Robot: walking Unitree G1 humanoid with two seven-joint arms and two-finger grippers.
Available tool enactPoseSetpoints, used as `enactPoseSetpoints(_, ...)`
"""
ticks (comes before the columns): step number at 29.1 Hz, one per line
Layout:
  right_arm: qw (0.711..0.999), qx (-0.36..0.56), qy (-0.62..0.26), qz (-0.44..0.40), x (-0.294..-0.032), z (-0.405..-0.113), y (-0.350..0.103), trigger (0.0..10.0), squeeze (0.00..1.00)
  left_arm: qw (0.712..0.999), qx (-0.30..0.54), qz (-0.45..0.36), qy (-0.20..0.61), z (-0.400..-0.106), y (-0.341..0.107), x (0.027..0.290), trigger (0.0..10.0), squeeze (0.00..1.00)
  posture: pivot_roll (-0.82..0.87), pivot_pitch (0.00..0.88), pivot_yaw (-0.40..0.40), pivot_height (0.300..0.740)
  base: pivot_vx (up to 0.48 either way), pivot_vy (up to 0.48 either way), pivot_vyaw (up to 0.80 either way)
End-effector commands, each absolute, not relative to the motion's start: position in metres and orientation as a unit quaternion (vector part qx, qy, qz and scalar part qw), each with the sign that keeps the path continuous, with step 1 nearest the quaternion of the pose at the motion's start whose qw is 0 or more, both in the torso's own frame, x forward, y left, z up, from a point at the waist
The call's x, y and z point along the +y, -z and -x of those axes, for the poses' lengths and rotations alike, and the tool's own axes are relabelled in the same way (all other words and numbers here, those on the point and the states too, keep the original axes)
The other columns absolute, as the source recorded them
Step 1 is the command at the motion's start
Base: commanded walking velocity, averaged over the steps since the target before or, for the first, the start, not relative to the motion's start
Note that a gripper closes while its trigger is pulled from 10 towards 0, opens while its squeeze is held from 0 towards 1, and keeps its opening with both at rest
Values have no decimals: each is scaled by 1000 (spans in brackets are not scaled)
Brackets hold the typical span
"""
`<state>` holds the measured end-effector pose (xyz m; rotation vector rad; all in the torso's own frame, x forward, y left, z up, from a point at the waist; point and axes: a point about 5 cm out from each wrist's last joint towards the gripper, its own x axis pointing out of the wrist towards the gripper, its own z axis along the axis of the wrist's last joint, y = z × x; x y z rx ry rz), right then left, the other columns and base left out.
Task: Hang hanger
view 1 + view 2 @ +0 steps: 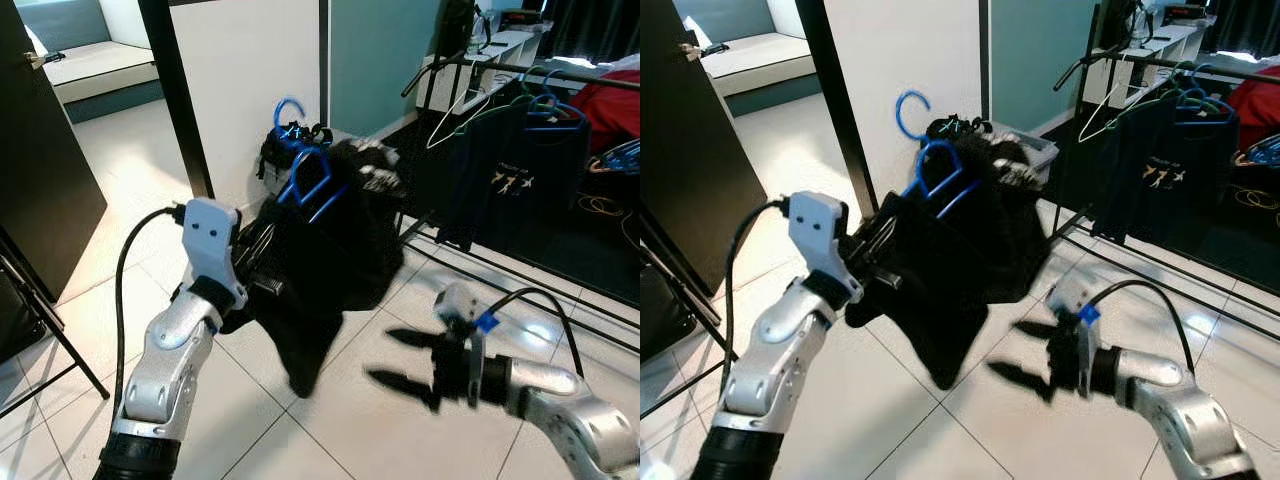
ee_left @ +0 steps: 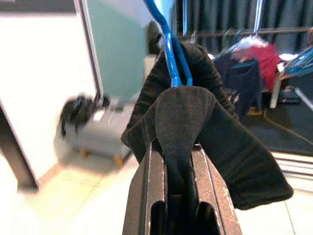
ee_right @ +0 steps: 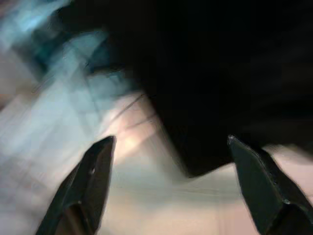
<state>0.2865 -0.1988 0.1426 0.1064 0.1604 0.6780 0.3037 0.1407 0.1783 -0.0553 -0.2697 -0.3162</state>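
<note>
White floor tiles (image 1: 330, 430) underlie left end effector (image 1: 262, 262) pinching garment-draped blue hanger (image 1: 310, 180).

We are seeing a blue plastic hanger (image 1: 312, 180) carrying a black garment (image 1: 320, 275), held up in the air above the tiled floor. Its hook (image 1: 288, 108) is pointing upward, and the frame is tilting, with its blue bars showing just above the cloth. The garment is bunching over the hanger and drooping down to a point. In the left wrist view, a fold of the black cloth is sitting pinched between the two fingers, with the blue bar (image 2: 168, 49) rising out of it.
</note>
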Motion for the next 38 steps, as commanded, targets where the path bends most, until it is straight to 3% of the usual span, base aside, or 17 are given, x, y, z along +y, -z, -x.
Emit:
enactPoseSetpoints(1,953,70,-289,-58,-210,-290,-143,10000,0,979,-148,33,135,-303,-179,150,10000,0,-84,0,42,740,0,0,0)
enactPoseSetpoints(2,971,62,-210,-94,-219,-300,-140,10000,0,983,-132,26,126,-302,-169,155,10000,0,-85,0,42,740,0,0,0)
enactPoseSetpoints(7,980,73,-109,-149,-229,-307,-121,10000,0,994,-67,50,64,-304,-142,172,10000,0,-98,0,32,740,0,0,-290)
enactPoseSetpoints(15,978,69,-98,-169,-236,-308,-118,10000,0,993,-72,72,57,-304,-141,170,10000,0,-114,0,23,740,0,0,-755)
enactPoseSetpoints(19,979,48,-93,-178,-239,-310,-121,10000,0,983,-122,79,110,-302,-151,157,10000,0,-130,0,22,740,480,0,0)
enactPoseSetpoints(25,980,48,-80,-177,-241,-312,-120,10000,0,980,-133,68,129,-302,-154,150,10000,0,-137,0,23,740,480,0,0)
enactPoseSetpoints(38,981,43,-63,-180,-244,-316,-119,10000,0,974,-147,58,163,-305,-163,132,10000,0,-143,0,32,740,480,0,-743)
